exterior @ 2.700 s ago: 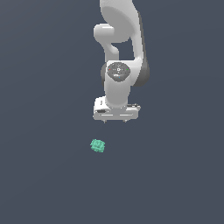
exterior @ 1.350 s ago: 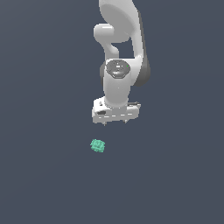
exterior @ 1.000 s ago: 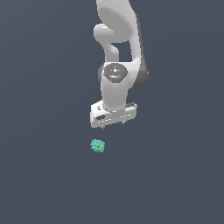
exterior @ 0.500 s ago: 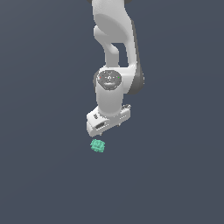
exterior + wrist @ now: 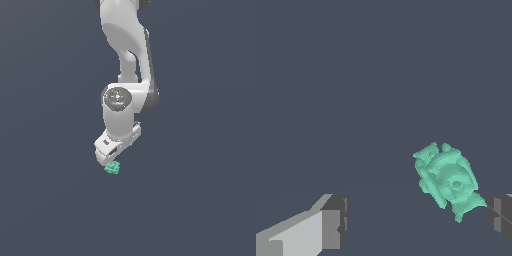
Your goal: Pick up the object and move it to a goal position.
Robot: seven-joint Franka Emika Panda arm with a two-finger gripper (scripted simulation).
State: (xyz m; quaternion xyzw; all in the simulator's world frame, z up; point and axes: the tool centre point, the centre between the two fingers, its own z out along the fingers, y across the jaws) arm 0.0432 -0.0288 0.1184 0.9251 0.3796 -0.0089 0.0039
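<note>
The object (image 5: 112, 167) is a small teal-green lumpy, irregular shape lying on the dark grey floor. In the exterior view the white arm has come down and my gripper (image 5: 109, 161) hangs just above it, partly covering its top. The wrist view shows the object (image 5: 447, 181) between my two grey fingertips, close to one fingertip (image 5: 500, 216) and far from the other (image 5: 336, 221). My gripper (image 5: 418, 220) stands open with a wide gap, and nothing is gripped.
A plain dark grey floor (image 5: 200, 200) surrounds the object on every side. No other objects, containers or edges show in either view.
The arm has swung down and toward the exterior view's left, bringing the gripper from well above and right of the object to just over it. The object has not moved.
</note>
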